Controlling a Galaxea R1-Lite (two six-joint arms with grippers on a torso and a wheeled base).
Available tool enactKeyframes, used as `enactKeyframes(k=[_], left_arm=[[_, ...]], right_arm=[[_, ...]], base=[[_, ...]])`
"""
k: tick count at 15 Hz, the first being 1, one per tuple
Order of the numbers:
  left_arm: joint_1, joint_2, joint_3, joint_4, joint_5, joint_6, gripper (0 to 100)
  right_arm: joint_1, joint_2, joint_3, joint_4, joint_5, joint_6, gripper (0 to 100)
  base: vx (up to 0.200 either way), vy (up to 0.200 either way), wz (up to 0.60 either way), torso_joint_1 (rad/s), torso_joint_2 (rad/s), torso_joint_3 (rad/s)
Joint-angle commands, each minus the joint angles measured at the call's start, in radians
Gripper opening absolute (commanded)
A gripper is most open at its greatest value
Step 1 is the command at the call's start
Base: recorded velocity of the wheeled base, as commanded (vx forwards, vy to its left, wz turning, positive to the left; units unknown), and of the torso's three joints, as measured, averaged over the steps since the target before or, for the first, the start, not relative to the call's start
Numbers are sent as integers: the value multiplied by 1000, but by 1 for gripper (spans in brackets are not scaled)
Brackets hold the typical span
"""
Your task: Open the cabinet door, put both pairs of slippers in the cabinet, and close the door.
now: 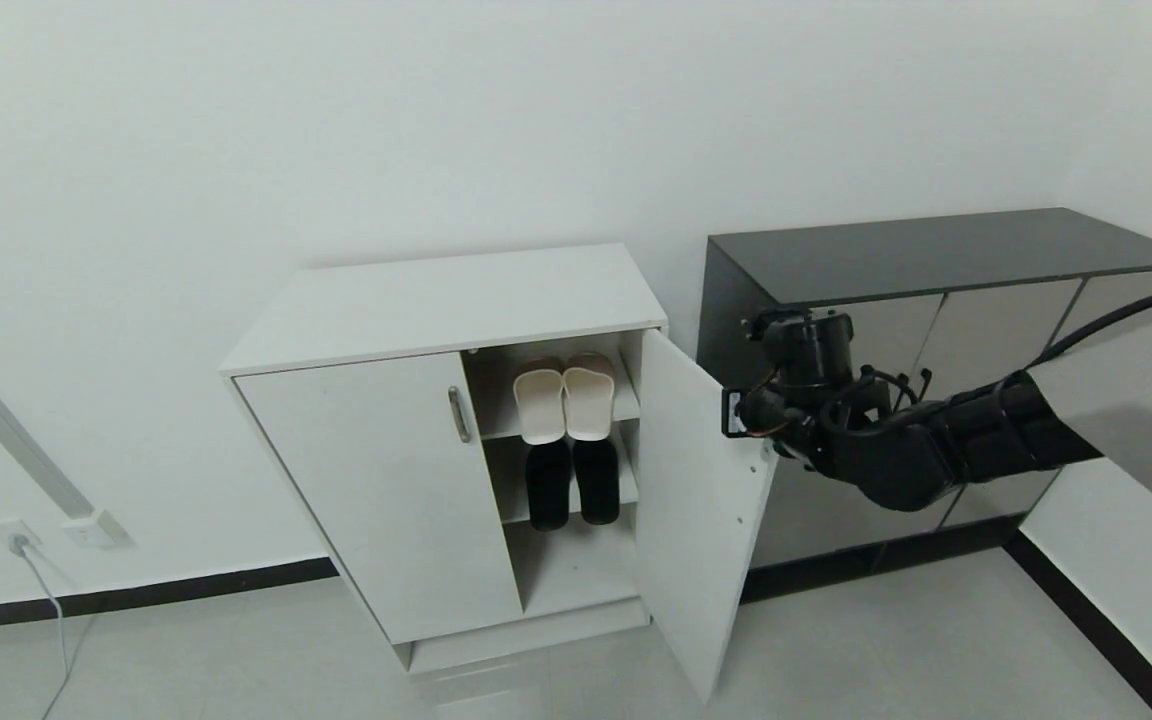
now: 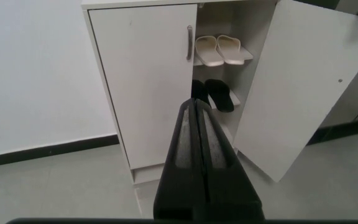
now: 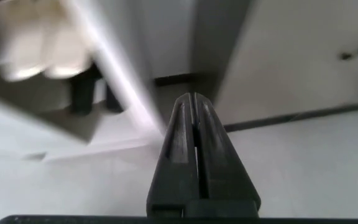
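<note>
Cabinet: right door is swung open toward the near side, left door is shut. White slippers are seated on the upper shelf. Black slippers are on the shelf directly below. Both pairs overhang the shelf edges.

Right gripper is pressed fully closed with nothing held. It is positioned just beside the open door's outer face, near the top; contact can't be confirmed.

Left gripper is likewise closed and empty, pointed at the cabinet front from the near side.

Dark sideboard is set just right of the cabinet.
</note>
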Motion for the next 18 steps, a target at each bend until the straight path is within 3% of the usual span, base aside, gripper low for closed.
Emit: enactKeyframes(k=[1, 3, 6, 11, 16, 18], left_arm=[[0, 1, 0, 0, 0, -1, 0], [0, 1, 0, 0, 0, -1, 0], [0, 1, 0, 0, 0, -1, 0], [0, 1, 0, 0, 0, -1, 0], [0, 1, 0, 0, 2, -1, 0], [0, 1, 0, 0, 2, -1, 0]], right_arm=[[108, -120, 116, -50, 1, -3, 0], [154, -157, 197, -134, 31, -24, 0], [156, -164, 271, -213, 43, -113, 0], [165, -158, 298, -266, 58, -132, 0], [176, -160, 332, -273, 95, -129, 0], [176, -157, 352, -297, 113, -130, 0]], base=[[0, 0, 0, 0, 0, 0], [0, 0, 0, 0, 0, 0], [0, 0, 0, 0, 0, 0], [0, 0, 0, 0, 0, 0], [0, 0, 600, 3, 1, 0], [0, 0, 0, 0, 0, 0]])
